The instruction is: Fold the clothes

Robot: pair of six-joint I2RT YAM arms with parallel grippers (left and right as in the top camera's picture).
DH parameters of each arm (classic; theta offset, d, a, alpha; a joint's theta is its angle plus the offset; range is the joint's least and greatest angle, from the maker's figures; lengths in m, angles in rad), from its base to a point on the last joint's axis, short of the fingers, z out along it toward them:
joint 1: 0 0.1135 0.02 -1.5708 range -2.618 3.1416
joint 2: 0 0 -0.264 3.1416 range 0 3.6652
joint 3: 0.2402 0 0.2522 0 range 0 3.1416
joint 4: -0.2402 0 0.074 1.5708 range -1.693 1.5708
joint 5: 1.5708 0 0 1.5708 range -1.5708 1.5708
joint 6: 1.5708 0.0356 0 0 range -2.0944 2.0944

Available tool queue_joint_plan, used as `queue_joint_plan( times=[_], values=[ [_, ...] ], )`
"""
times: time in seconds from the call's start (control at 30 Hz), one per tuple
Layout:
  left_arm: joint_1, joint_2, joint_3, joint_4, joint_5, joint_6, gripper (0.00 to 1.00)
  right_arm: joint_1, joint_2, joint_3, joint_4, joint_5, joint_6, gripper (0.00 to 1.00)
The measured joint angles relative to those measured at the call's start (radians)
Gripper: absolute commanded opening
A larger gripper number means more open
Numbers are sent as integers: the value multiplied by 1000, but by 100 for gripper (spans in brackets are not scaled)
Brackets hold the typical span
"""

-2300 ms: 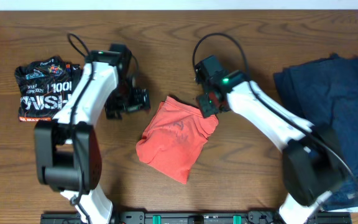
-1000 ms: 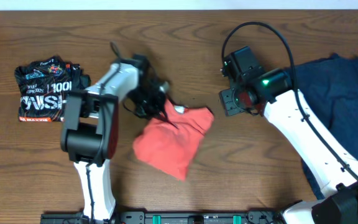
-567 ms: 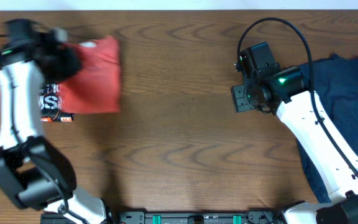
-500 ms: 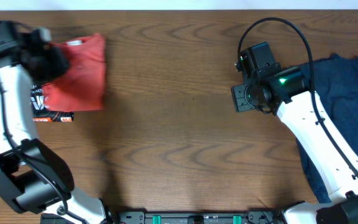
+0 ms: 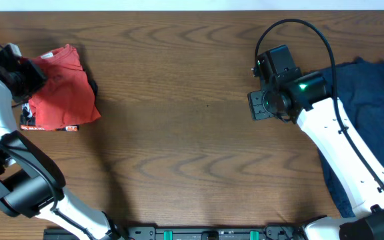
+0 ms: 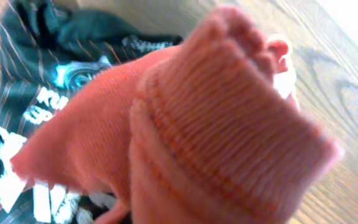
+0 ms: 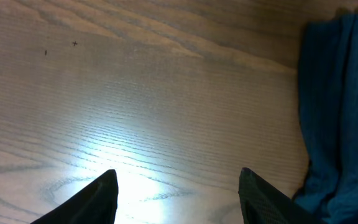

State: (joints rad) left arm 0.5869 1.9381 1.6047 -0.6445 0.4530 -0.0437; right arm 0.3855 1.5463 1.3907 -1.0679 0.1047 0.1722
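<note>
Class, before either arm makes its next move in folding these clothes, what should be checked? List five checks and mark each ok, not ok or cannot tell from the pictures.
1. Is the coral-red shirt set on the black printed shirt: ok, it covers most of it.
2. Is the left end effector free of the coral-red shirt: cannot tell; fabric fills the left wrist view and hides the fingers.
3. Is the right end effector open and empty: ok, fingers apart over the bare table.
4. Is the navy shirt folded: not ok; it lies spread at the right.
5. Is the right end effector clear of the navy shirt: ok, they are apart.
</note>
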Motion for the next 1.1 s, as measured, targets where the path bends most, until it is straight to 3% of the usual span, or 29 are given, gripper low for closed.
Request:
queue_joint_plan(
  times=[0.27, 0.4, 0.5, 0.6, 0.87, 1.1],
  values=[
    [85, 0, 0, 69, 7, -169, 98, 0, 0, 0, 6, 0, 1, 66],
    [122, 0, 0, 61, 31, -234, 98, 0, 0, 0, 24, -1, 6, 77],
    [117, 0, 0, 61, 100, -256, 98, 0, 0, 0, 42, -2, 20, 97],
    [74, 0, 0, 55, 148, -267, 98, -6, 0, 0, 81, -6, 50, 99],
    [-252, 0, 0, -79, 114, -207, 98, -139, 0, 0, 215, -132, 103, 99],
    [-622, 0, -16, -321, -73, -153, 98, -266, 2, 0, 114, -167, 101, 99]
  ],
)
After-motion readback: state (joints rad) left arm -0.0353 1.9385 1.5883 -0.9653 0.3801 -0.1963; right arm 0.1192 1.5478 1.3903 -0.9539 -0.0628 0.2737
